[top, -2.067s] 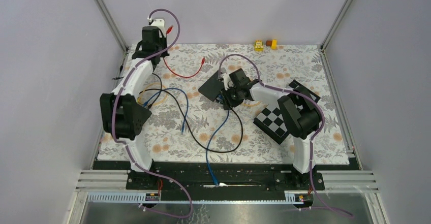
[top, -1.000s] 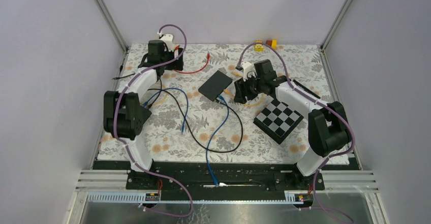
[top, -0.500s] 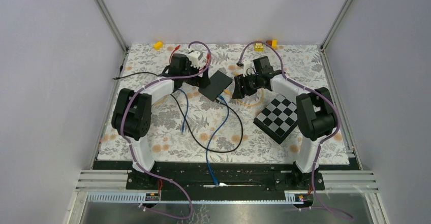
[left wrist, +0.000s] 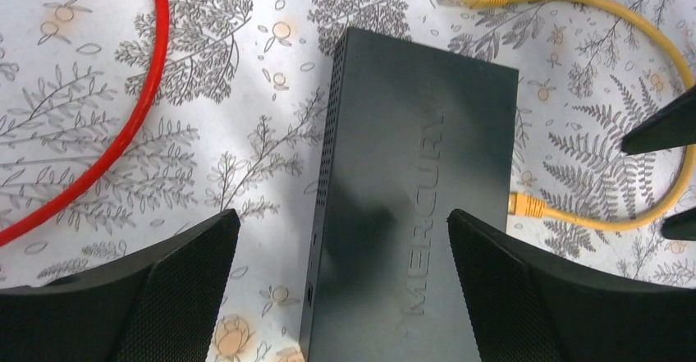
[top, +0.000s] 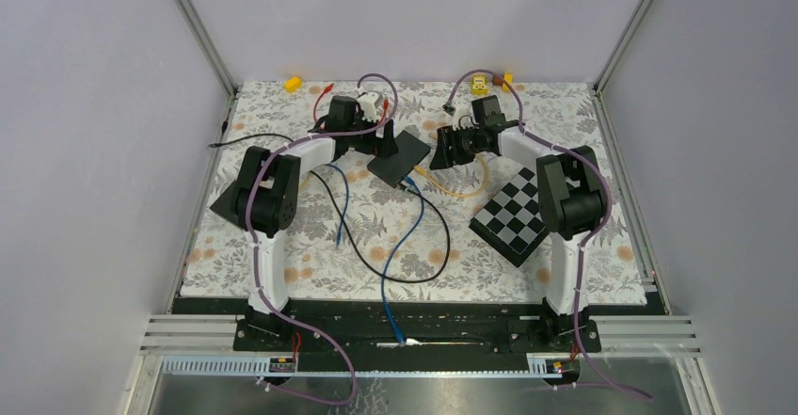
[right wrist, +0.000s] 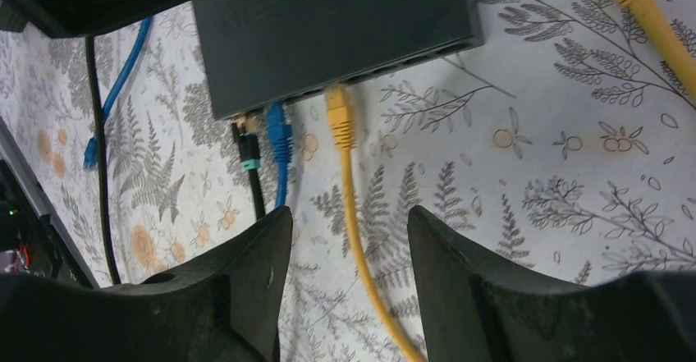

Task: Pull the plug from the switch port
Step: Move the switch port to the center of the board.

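The switch (top: 399, 156) is lying flat at the far middle of the mat (top: 282, 246). The left gripper (left wrist: 341, 218) is hovering over it with fingers spread wide, grasping nothing. The right gripper (right wrist: 349, 214), likewise released and empty, is hanging just off the port side. A yellow plug (right wrist: 339, 120) is sitting at a port, apparently seated, beside a blue plug (right wrist: 279, 136) and a black cable (right wrist: 250, 169).

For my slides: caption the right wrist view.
Open right gripper hovers above the yellow plug seated in the black switch, beside a blue plug.
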You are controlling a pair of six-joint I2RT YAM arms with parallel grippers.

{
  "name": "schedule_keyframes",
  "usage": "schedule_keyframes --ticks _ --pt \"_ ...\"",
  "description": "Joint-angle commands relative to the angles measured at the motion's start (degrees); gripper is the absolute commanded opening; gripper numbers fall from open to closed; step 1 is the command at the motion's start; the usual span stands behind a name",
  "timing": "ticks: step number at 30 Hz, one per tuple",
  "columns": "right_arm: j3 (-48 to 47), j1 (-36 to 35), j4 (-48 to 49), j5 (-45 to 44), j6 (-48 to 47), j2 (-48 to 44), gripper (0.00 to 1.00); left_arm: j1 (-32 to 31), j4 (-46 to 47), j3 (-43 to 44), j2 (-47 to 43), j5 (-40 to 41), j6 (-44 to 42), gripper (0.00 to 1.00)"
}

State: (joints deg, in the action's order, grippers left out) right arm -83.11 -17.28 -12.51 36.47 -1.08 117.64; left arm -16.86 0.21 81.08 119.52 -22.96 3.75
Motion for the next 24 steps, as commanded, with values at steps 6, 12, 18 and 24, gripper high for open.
schedule_keyframes --ticks 6,12,18,24 --pt "-6.45 0.93 1.0 4.77 4.54 8.61 0.59 -0.35 3.78 4.96 6.42 -6.15 5.96 0.99" --pt "-6.79 0.95 0.91 5.75 4.28 11.29 0.59 -1.25 4.28 1.32 6.39 -8.69 7.99 0.91" --pt "-6.89 0.93 0.72 8.29 5.42 13.16 0.58 -1.49 5.36 -4.72 3.68 -11.36 9.75 0.74" --pt "-4.26 0.93 2.53 12.28 8.18 13.14 0.49 -2.12 6.08 -11.17 -0.44 -12.03 8.44 0.66"
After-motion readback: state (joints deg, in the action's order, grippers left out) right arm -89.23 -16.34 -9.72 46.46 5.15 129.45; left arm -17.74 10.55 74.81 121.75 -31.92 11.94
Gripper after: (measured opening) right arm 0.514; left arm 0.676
